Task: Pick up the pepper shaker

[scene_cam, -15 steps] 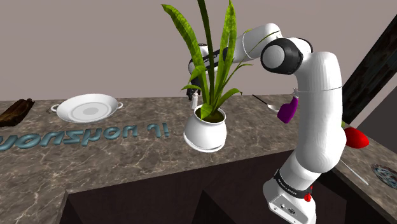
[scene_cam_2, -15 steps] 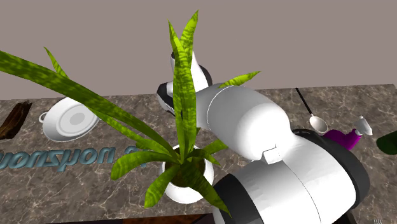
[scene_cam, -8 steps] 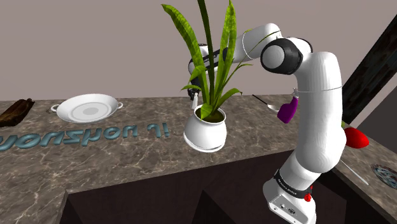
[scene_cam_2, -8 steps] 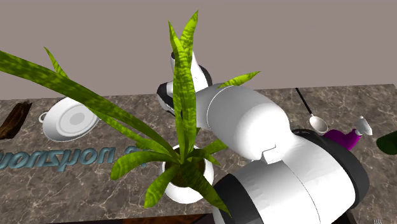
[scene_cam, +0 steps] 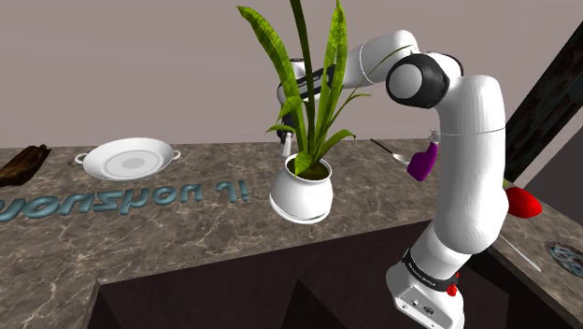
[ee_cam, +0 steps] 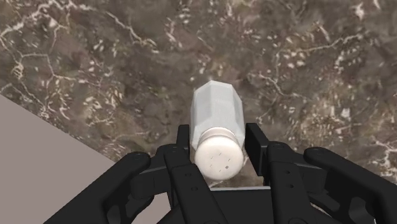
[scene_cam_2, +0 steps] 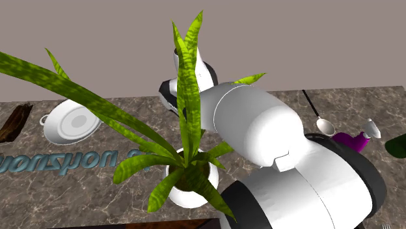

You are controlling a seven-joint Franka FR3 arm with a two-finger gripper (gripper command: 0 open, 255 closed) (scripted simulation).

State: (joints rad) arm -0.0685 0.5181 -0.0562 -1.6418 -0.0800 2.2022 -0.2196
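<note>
While the white arm (scene_cam: 467, 159) arcs up from its stand and over toward the shoulder view's left, the black gripper (scene_cam: 286, 136) hangs behind the potted plant (scene_cam: 301, 194), leaves partly covering it; a small pale pepper shaker (scene_cam: 287, 143) sits at its tip, just above the dark marbled counter (scene_cam: 187, 243). Can't tell here whether it touches the stone. Same view: white two-handled dish (scene_cam: 127, 158) well to the left, teal lettering (scene_cam: 121, 198) on the counter, purple spray bottle (scene_cam: 422, 161) and spoon (scene_cam: 391, 152) behind the arm, red object (scene_cam: 523, 202) at right. Second exterior view: the arm's big white links up front, plant leaves spread across them, dish at left, spoon and purple bottle at right, a green object (scene_cam_2: 395, 146) at the right edge. Wrist view: both fingers (ee_cam: 256, 143) are pressed against the shaker's sides just below its cap, so it is clamped between them; faceted whitish body, round white cap with tiny holes facing the camera, marbled counter beyond it, a plain greyish area past the counter's edge.
</note>
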